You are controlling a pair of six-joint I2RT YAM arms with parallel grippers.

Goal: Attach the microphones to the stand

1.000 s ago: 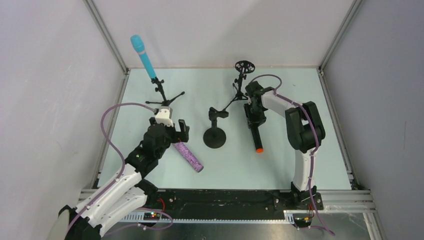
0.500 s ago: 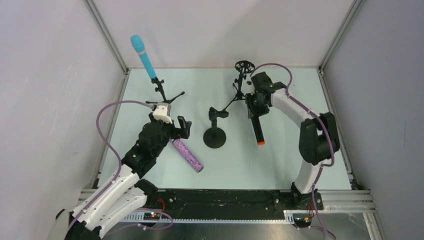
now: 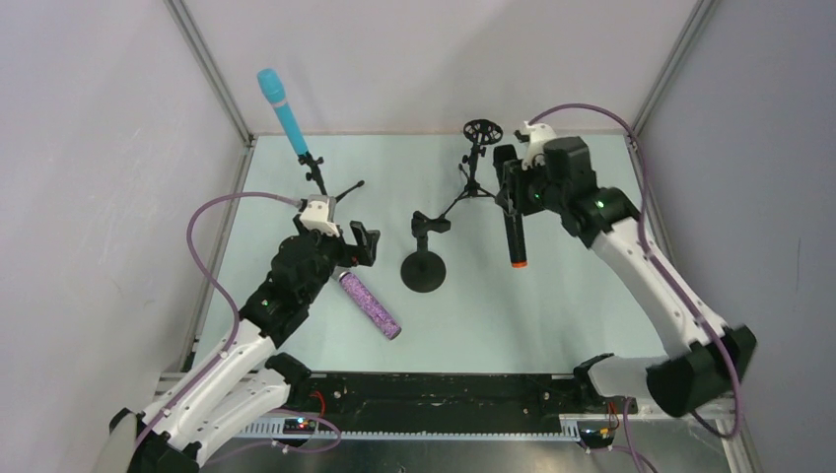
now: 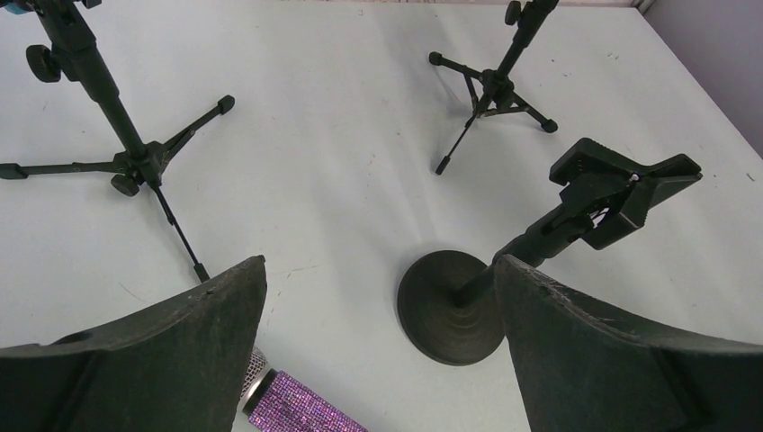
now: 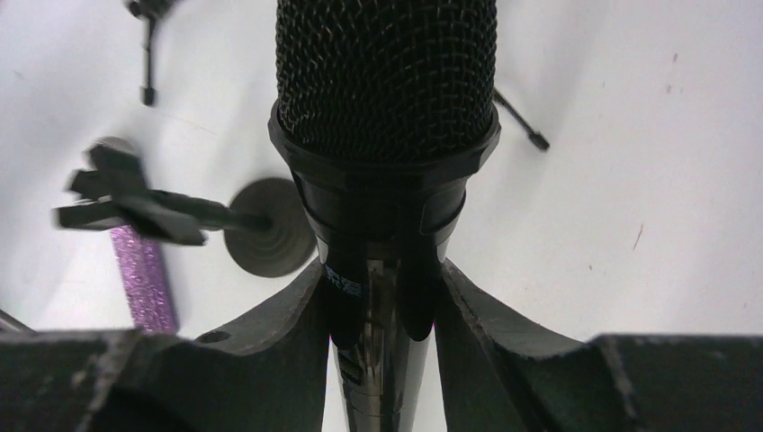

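Black mic, orange end: clamped in the right gripper, clear of the table. In the top view its long axis runs 12 to 6, orange cap at 6, mesh head up by the wrist. In the right wrist view both fingers pinch the glossy barrel just under the head collar, and the grip looks centred. The barrel is smooth, so I'd expect it could twist in the pads.

Ring-top tripod: just beside the right gripper, at its 10 o'clock. Likely target, since that arm is nearest.
Clip stand: heavy round base and spring clip, at 8 o'clock of the black mic, between the arms. Can't tell which holder is meant.

Purple mic: flat on the table, axis 11 to 5, its 11 end under the left gripper. Those jaws are wide apart and hold nothing. In the left wrist view the silver collar and glitter barrel sit off centre. It needs re-centring before a pinch, I judge.

Turquoise mic: seated in the far-left tripod, leaning toward 11, head up.
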